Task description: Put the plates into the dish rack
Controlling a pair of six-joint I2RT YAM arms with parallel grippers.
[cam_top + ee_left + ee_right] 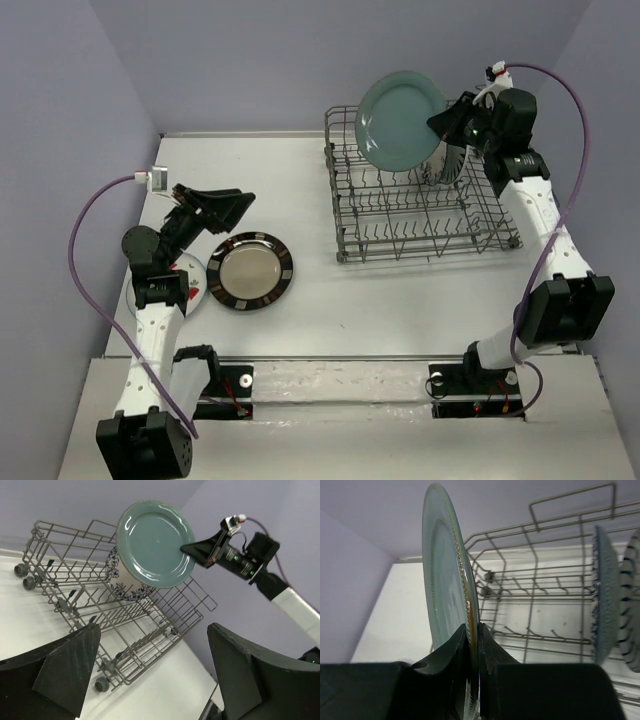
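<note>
right gripper (440, 124): pinched shut on the rim of the teal plate (400, 120), holding it on edge up over the back of the dish rack (430, 252)
left gripper (232, 210): jaws wide apart, nothing in them, hanging just behind the dark-rimmed plate (250, 270)
in the rack: blue-floral plate (117, 577) and striped plate (630, 605), upright side by side
on the table (300, 180): dark-rimmed plate lying flat, white plate with small marks (192, 280) beside it, partly under the left arm
</note>
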